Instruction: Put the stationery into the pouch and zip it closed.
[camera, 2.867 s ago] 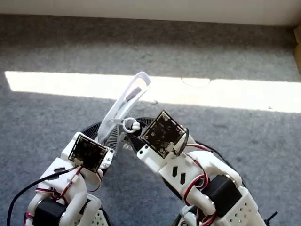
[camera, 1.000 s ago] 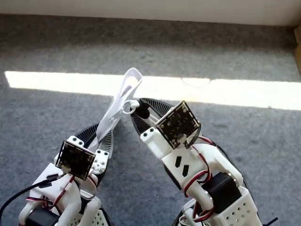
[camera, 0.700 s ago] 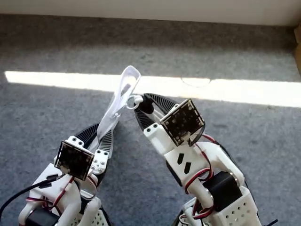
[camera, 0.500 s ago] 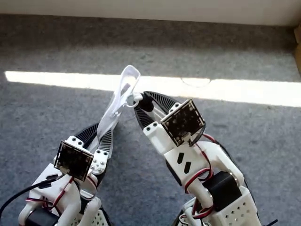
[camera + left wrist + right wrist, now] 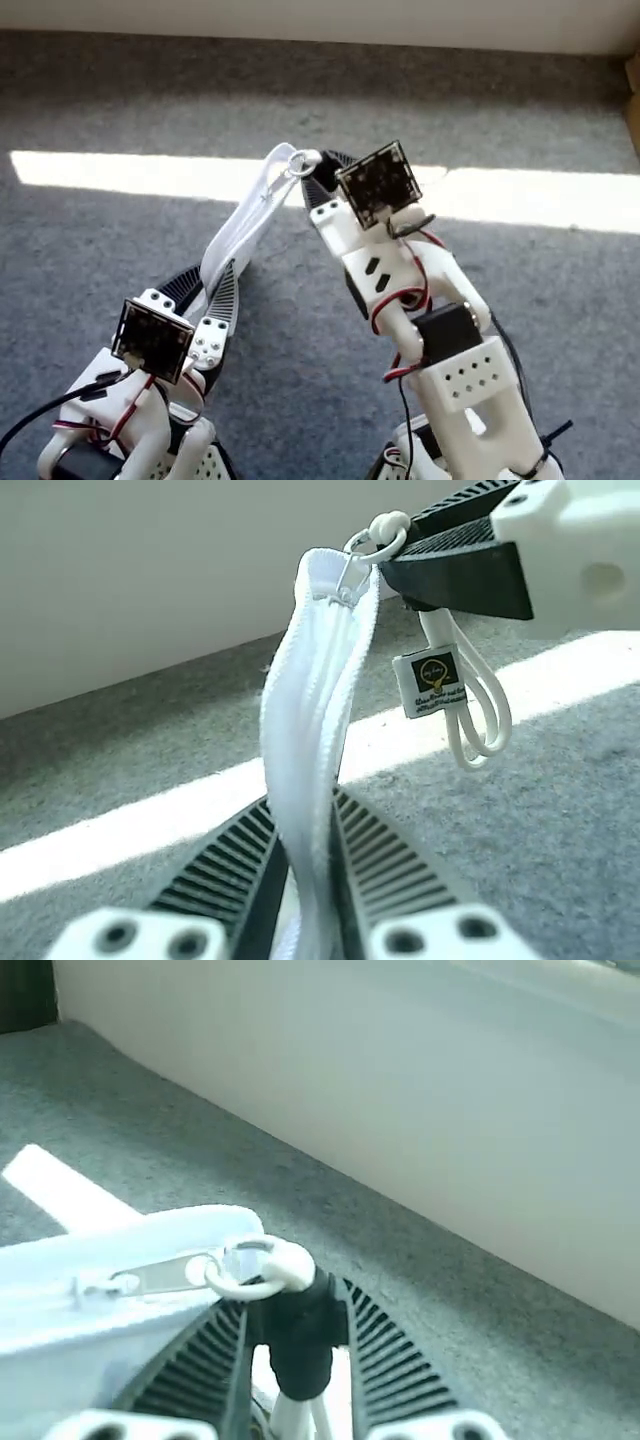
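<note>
A white pouch [image 5: 245, 225] hangs stretched in the air between the two arms. My left gripper [image 5: 215, 290] is shut on its near end, the white fabric [image 5: 305, 810] squeezed between the ribbed black fingers [image 5: 385, 865]. My right gripper [image 5: 318, 172] is shut on the zipper pull cord [image 5: 290, 1330] at the pouch's far end. The metal slider and ring [image 5: 215, 1270] sit at that far end [image 5: 350, 565]. A white cord loop with a small tag [image 5: 432, 685] dangles under the right gripper. The zip line looks shut along the visible edge.
Grey carpet [image 5: 120, 100] covers the surface, crossed by a bright strip of sunlight [image 5: 520, 200]. A pale wall [image 5: 320, 15] runs along the far edge. Open floor lies on both sides of the arms.
My right gripper has pulled the zipper cord away from the left arm, farther and higher. The pouch has stretched out longer and straighter. The left gripper has kept its hold almost still.
</note>
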Controlling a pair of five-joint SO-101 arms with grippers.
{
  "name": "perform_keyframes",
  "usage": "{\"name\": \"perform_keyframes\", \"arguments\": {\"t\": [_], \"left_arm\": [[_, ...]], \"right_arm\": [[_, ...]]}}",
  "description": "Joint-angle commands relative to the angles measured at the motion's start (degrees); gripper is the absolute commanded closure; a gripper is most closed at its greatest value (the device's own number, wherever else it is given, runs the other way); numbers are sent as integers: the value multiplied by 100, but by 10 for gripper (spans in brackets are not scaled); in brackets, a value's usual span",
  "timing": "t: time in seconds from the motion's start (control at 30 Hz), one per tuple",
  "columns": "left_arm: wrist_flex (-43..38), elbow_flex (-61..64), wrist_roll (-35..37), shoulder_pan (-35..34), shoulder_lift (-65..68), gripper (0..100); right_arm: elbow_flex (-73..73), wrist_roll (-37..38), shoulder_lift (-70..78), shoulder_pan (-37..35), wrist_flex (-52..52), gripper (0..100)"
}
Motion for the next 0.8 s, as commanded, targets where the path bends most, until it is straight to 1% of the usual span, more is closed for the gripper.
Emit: {"name": "perform_keyframes", "arguments": {"t": [0.0,0.37,0.6,0.77], "left_arm": [[79,-84,79,-75,4,996],[79,-84,79,-110,4,996],[79,-84,79,-110,4,996],[79,-84,79,-110,4,996]], "right_arm": [[-101,62,330,479,-444,993],[-101,62,1174,1226,-831,993],[-57,62,1270,1420,-831,993],[-57,26,1270,1789,-831,993]]}}
